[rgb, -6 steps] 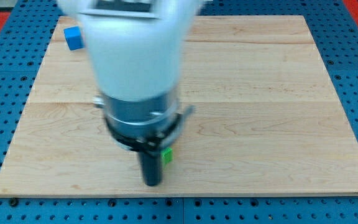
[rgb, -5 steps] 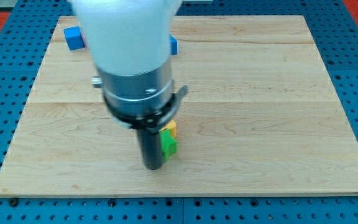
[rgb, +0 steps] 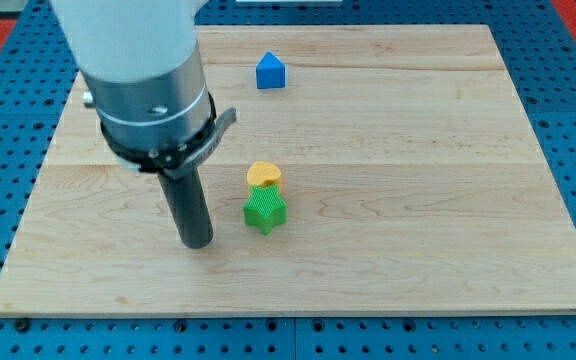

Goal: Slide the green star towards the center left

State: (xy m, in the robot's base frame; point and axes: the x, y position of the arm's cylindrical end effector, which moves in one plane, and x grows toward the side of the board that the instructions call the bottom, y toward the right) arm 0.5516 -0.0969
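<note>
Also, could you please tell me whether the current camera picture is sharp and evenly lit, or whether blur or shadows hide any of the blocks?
Camera view: lighting is even, shadows soft and short; the green star, the yellow block touching it and the blue block are crisp; my tip, left of the star and apart from it, is sharp; the pale arm housing looks slightly soft at the view's top.

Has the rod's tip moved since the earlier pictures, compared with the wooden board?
Yes. My tip has moved toward the view's left along the wooden board. It now stands apart from the green star, on the star's left side.
</note>
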